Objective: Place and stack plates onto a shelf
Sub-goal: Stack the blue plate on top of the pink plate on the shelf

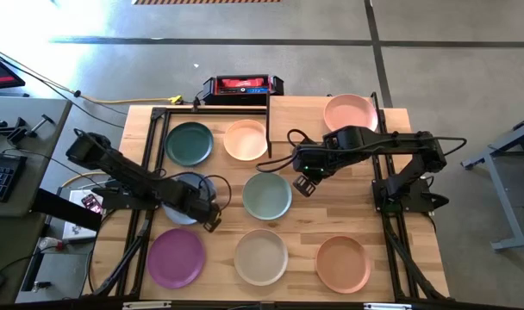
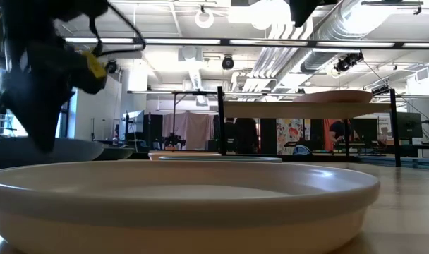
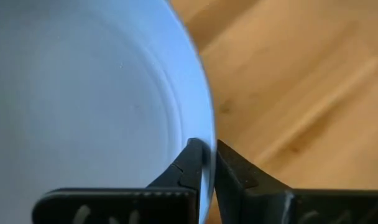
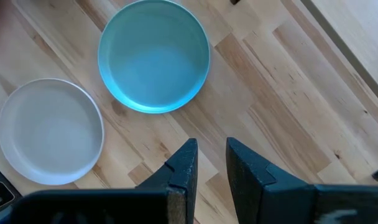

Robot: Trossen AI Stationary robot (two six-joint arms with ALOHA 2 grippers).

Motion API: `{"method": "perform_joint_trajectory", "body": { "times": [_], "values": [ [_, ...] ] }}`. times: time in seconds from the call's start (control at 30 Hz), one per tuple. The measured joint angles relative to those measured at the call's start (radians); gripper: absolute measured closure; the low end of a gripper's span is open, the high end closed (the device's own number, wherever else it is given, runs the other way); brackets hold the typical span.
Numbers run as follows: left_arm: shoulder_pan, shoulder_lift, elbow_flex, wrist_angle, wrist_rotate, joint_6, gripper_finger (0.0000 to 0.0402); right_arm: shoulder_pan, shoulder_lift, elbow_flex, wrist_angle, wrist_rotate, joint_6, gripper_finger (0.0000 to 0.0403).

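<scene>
My left gripper is shut on the blue-grey plate at the table's left middle. My right gripper hangs empty over bare wood just right of the pale teal plate, with a narrow gap between its fingers. The pink plate lies on the shelf at the far right. Dark green and peach plates lie at the far side. Purple, off-white and orange plates lie along the near side. My left gripper pinches the blue-grey plate's rim at its near-right edge, one finger inside the plate and one outside. The fingers come from above, pointing down. Whether the plate is off the table, I cannot tell.
The shelf's thin black legs stand on the table at the far side. A red and black box sits just beyond the far edge. Bare wood lies between the pale teal plate and the right arm's base.
</scene>
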Motion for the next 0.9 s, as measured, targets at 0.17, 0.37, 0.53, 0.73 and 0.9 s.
{"method": "perform_joint_trajectory", "body": {
  "times": [0.17,0.37,0.53,0.73,0.9],
  "values": [
    [-0.028,0.000,0.075,-0.045,-0.007,0.072,0.0391,0.000,0.000,0.000,0.000,0.001,-0.018,0.0341],
    [-0.081,0.000,0.170,-0.097,-0.009,0.195,0.0392,0.000,0.000,0.000,0.005,-0.001,-0.019,0.0341],
    [-0.123,0.000,0.241,-0.135,-0.010,0.343,0.0400,0.000,0.000,0.000,0.005,-0.009,-0.049,0.0341],
    [-0.149,0.000,0.288,-0.166,-0.033,0.545,0.0400,0.000,0.000,0.000,0.013,-0.009,-0.070,0.0338],
    [-0.149,0.000,0.292,-0.186,-0.053,0.694,0.0401,0.000,0.000,0.000,0.041,0.015,-0.051,0.0316]
  ]
}}
